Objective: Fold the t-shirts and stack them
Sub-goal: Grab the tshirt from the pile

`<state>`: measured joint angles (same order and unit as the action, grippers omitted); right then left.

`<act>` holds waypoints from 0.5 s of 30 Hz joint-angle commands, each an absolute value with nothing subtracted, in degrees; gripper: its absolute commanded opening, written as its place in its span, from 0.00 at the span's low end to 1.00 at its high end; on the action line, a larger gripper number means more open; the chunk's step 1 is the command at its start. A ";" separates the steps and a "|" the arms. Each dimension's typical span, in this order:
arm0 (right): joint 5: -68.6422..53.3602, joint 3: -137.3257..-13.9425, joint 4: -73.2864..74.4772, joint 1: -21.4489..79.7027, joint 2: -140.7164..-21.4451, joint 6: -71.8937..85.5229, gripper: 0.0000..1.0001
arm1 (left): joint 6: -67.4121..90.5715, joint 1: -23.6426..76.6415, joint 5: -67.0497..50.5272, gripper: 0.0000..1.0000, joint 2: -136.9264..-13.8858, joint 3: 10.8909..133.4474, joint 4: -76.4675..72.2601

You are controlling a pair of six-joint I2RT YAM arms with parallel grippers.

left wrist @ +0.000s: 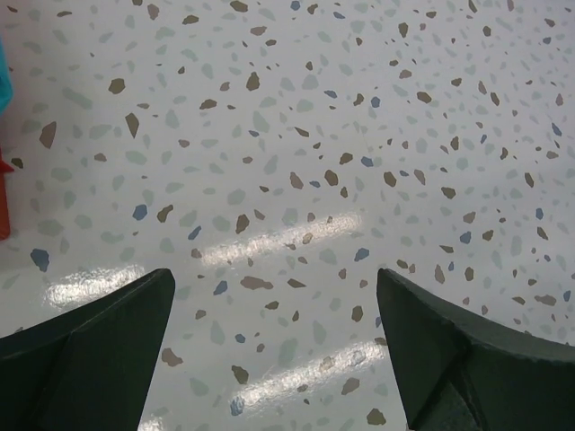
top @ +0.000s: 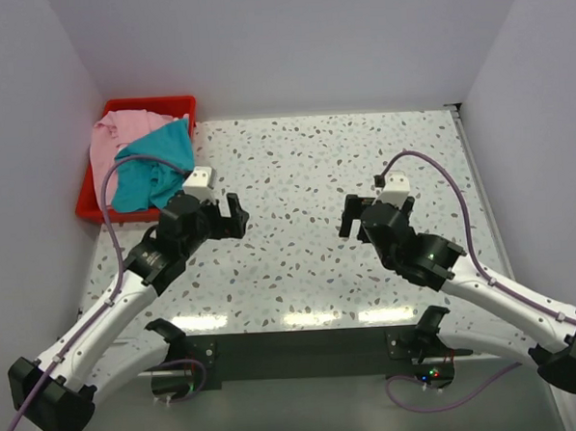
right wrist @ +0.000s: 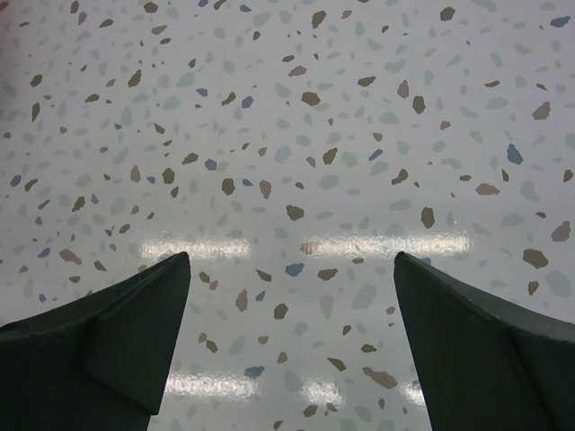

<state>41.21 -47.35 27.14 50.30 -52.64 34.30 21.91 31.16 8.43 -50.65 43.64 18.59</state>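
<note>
Two t-shirts lie crumpled in the red bin point(top: 90, 208) at the back left: a teal one point(top: 152, 168) spills over the bin's right rim, and a light pink one point(top: 120, 134) sits behind it. My left gripper point(top: 228, 214) hangs just right of the bin, open, with only speckled tabletop between its fingers point(left wrist: 99, 337). Over the right half of the table my right gripper point(top: 351, 218) is open too, and bare tabletop shows between its fingers point(right wrist: 476, 332). Neither gripper touches any cloth.
The speckled white table point(top: 305, 166) runs between grey walls on the left, back and right. A sliver of the teal cloth and the red bin shows at the left edge of the left wrist view. Purple cables loop off both arms.
</note>
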 commanded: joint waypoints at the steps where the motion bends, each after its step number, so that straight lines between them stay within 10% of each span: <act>1: 43.24 -48.43 27.77 50.54 -50.19 35.60 0.99 | 23.37 31.29 10.37 1.00 -52.37 47.97 18.45; 15: 31.74 -48.07 26.81 50.45 -50.61 30.15 0.99 | 33.13 11.62 29.25 1.00 -78.56 78.74 24.70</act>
